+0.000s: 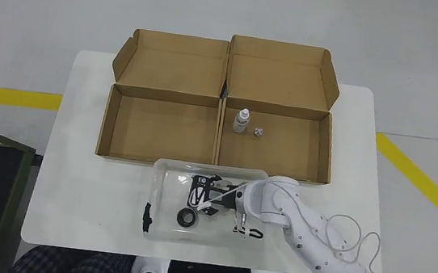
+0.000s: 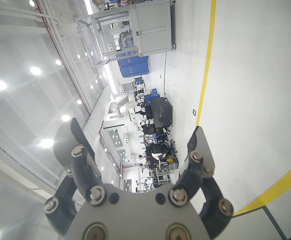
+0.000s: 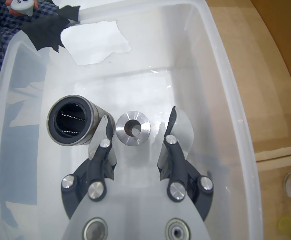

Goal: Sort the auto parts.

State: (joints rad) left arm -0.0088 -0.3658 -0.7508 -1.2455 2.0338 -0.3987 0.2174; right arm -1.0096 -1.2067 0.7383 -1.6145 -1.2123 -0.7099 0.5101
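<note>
Holds right pincer [image 3: 141, 114] spread inside clear bin [image 3: 227, 68], straddling steel bushing [image 3: 133, 130] close by one finger [image 3: 110, 127], with linear bearing [image 3: 72, 119] just outside it; holds left pincer [image 2: 136, 124] likewise spread.

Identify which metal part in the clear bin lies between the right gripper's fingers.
The small silver collar with a centre hole sits inside the open right gripper; the larger black-lined cylinder lies outside it.

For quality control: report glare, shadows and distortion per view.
Top view: even light, faint shadows inside the cardboard boxes. Left wrist view: ceiling lamps flare, yellow floor line bows. Right wrist view: glare streaks on the clear bin.
</note>
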